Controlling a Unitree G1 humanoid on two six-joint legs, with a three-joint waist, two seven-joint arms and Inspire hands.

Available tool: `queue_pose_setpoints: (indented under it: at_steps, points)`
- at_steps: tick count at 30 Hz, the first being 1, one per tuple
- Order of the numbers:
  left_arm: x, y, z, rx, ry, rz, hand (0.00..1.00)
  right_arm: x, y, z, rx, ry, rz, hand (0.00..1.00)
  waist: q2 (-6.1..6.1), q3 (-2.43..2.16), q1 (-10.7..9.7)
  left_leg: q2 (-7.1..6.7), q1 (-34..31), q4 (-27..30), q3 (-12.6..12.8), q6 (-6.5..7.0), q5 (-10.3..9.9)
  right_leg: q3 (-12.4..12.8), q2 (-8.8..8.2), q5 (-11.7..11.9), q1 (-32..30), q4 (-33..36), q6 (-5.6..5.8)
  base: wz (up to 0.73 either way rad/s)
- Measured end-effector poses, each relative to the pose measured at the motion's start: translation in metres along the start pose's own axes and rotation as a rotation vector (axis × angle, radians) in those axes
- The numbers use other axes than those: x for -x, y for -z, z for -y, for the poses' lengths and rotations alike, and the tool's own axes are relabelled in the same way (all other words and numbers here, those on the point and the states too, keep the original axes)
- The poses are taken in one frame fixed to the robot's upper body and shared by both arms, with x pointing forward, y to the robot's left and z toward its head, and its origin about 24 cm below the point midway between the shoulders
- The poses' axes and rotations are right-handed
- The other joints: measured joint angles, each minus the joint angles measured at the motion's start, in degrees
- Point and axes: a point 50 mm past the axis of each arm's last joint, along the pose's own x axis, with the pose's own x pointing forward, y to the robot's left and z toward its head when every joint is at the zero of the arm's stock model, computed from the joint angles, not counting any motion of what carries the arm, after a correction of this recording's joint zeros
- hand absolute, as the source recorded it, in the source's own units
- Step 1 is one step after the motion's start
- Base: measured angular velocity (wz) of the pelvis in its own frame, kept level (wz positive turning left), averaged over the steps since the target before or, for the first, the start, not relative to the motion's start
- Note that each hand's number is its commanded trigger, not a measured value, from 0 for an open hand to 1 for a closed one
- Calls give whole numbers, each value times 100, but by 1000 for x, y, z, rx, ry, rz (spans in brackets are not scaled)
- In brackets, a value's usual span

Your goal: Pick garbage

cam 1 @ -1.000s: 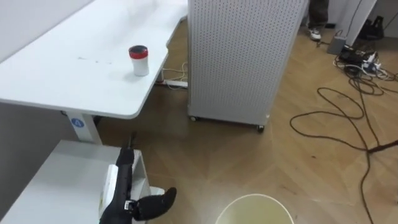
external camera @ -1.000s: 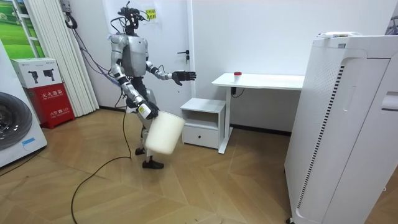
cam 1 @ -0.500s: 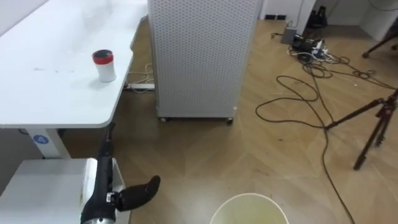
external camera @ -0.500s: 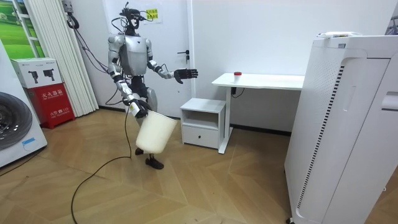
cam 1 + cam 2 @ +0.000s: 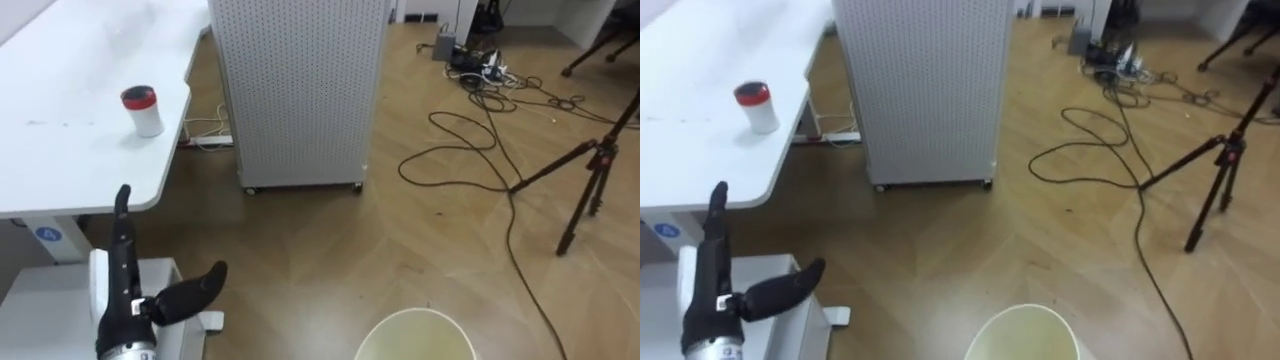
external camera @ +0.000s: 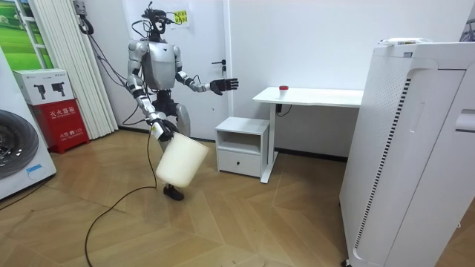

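Note:
A small white cup with a red lid [image 5: 141,108] stands on the white desk [image 5: 60,150], near its edge; in the room view the cup [image 6: 283,89] is a red dot on the desk top. My left hand [image 5: 125,290] reaches out in front of me, open, fingers straight and thumb spread, well short of the cup. In the room view my right hand [image 6: 162,133] hangs low at my side, gripping the rim of a cream waste bin [image 6: 180,159]. The bin's round rim [image 5: 415,330] shows at the bottom of the eye views.
A white perforated cabinet on castors [image 5: 295,90] stands right of the desk. A low white drawer unit [image 6: 241,144] sits beside the desk, between me and it. Cables [image 5: 480,150] and a tripod [image 5: 590,170] lie on the wooden floor to the right.
The eye view has swung to the right, so desk and cup slid left. In the room view I stepped toward its left with the bin, and my left hand rose slightly.

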Motion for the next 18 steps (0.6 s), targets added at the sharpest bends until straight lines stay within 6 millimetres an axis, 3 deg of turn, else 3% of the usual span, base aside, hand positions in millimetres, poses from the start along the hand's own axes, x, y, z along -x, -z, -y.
queue_pose_setpoints:
  at_steps: [9, 16, 18]
  points:
    - [3, 1, 2, 20, -28, -16, 0, 0, -2, -1, 27, -16, 8, 100, 100, 14, 36, -22, 69, 15, -328, 0, -1, -32, 25, -10, 17, -24, -71, -4]
    - [3, 1, 1, 20, -37, -17, 0, 0, -2, -2, 33, -21, 12, 100, 90, 23, 41, 11, 15, 175, -355, -15, -8, -86, -20, -141, -22, 162, -125, 2]
    - [3, 1, 1, 18, -38, -18, 0, -1, -3, -2, 36, -25, 14, 100, 74, 35, 45, 81, -61, 433, -352, -54, -38, -90, -2, -208, -18, 235, -170, 2]
